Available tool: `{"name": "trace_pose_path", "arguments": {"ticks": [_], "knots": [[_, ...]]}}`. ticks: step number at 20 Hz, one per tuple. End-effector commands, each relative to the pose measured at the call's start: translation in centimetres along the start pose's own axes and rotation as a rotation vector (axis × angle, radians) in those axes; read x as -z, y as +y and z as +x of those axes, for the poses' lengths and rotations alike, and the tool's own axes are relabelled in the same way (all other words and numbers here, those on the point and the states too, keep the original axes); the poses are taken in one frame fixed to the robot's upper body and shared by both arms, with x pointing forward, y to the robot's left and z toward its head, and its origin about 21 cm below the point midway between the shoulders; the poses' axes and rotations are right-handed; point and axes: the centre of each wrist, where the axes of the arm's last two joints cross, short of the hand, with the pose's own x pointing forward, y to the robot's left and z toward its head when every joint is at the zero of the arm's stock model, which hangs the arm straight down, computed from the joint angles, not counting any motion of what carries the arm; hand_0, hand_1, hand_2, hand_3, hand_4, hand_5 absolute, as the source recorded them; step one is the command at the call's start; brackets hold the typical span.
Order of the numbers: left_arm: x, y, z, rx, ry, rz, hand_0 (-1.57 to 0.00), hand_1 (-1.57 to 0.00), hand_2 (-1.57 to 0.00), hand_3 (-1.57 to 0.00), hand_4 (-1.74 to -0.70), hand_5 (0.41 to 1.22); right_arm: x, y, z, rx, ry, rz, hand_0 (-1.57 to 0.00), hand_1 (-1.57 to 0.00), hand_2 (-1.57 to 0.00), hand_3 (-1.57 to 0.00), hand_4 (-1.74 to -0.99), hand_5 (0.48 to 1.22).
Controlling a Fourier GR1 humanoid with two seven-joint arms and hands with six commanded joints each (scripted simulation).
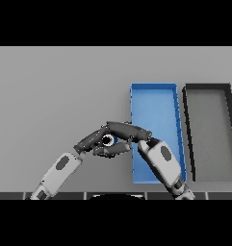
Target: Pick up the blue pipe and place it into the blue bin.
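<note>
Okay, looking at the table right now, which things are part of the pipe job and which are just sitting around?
Part of the job:
- blue pipe, barely visible between the two hands
- blue bin
- right hand, reaching over the pipe
- left hand, close beside it

Just sitting there:
- black bin, right of the blue one

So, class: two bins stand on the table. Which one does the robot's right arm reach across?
The blue bin, left of the black bin; the right arm lies over its near end.
</note>
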Motion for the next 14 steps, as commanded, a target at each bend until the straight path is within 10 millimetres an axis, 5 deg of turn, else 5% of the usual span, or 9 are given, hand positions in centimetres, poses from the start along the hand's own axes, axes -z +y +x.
{"name": "trace_pose_path", "arguments": {"ticks": [1,4,8,14], "knots": [[-0.2,0.1,0.2,-0.007,0.024,0.007,-0.02,-0.02,-0.02,-0.01,-0.87,0.612,-0.2,-0.5,0.1,0.004,-0.004,-0.013,-1.57,-1.57,-1.57,-1.57,-1.491,1.220],[0.1,0.0,0.2,0.001,0.051,0.005,-0.01,-0.01,-0.01,0.00,-0.88,0.572,0.2,-0.9,0.4,0.171,-0.027,-0.013,-1.57,-1.57,-1.57,-1.57,-1.492,1.221],[-0.2,-0.6,-0.4,-0.002,0.063,-0.003,0.00,0.00,0.00,0.00,-0.87,0.529,0.3,-2.5,3.1,0.311,-0.067,-0.016,-1.57,-1.57,-1.57,-1.57,-1.494,1.221],[-0.6,-0.3,-0.3,0.005,0.047,-0.013,0.00,0.00,0.00,0.00,-0.86,0.493,1.1,-6.3,9.0,0.210,-0.141,-0.056,-1.57,-1.57,-1.57,-1.57,-1.494,1.221]]}}
